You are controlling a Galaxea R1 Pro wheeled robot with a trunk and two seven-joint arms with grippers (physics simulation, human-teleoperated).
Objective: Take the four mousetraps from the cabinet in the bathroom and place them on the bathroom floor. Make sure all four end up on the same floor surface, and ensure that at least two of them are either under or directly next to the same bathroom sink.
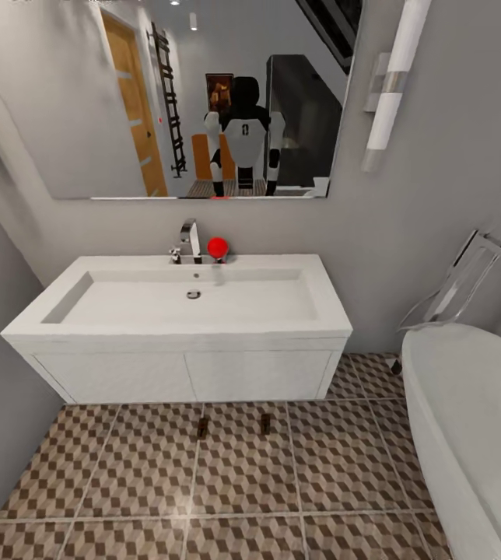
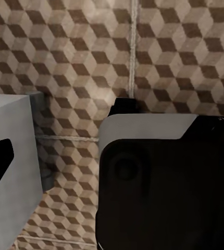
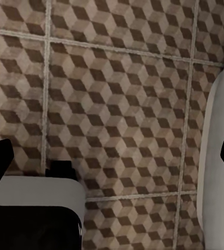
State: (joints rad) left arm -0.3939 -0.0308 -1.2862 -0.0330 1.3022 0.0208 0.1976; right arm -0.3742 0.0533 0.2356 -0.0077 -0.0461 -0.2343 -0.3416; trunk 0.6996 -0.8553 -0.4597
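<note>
Two mousetraps (image 1: pixel 202 425) (image 1: pixel 266 424) lie on the bathroom floor (image 1: pixel 243 482) in the head view, small dark boards side by side but apart, just in front of the sink (image 1: pixel 180 311), at about 6 o'clock from its drain; the long white basin hangs below a wall mirror (image 1: pixel 196 93) in which the robot's reflection (image 1: pixel 243 136) stands facing forward; a chrome tap (image 1: pixel 190 237) and a red ball-like object (image 1: pixel 218 248) sit at the basin's rear edge, at 12 o'clock from the drain; a white bathtub (image 1: pixel 476 435) curves in at 3 o'clock; both wrist views look down on cube-patterned tiles past grey and black arm housings, and whether the jaws of either arm are open or holding anything cannot be told.
</note>
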